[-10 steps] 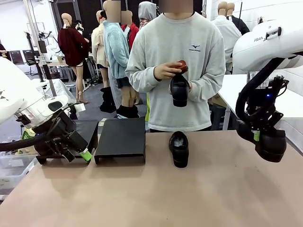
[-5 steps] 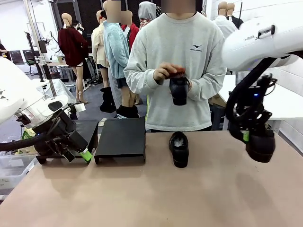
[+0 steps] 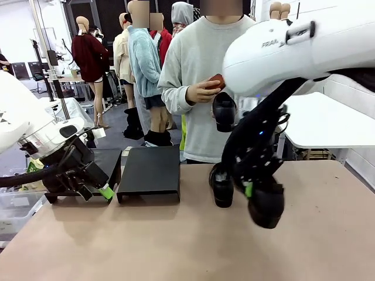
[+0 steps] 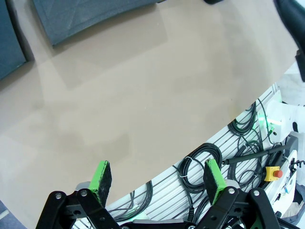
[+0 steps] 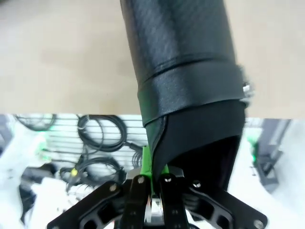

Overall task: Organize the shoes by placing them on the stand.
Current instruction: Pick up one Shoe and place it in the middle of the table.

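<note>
On the table, front view: right gripper [image 3: 250,188] carries a glossy black leather dress shoe [image 3: 266,206] over the tan tabletop [image 3: 146,246], near a second black shoe [image 3: 221,186] lying flat. A person's hand [image 3: 202,91] holds a third shoe [image 3: 224,111]. Flat black stand [image 3: 149,170] sits left.

Left wrist view: left gripper [image 4: 158,181] fingers wide, empty.

Right wrist view: fingers [image 5: 147,164] pinched on the shoe's collar. The hold looks thin, so swing slowly, clear the lying shoe, land sole-down on the stand.
</note>
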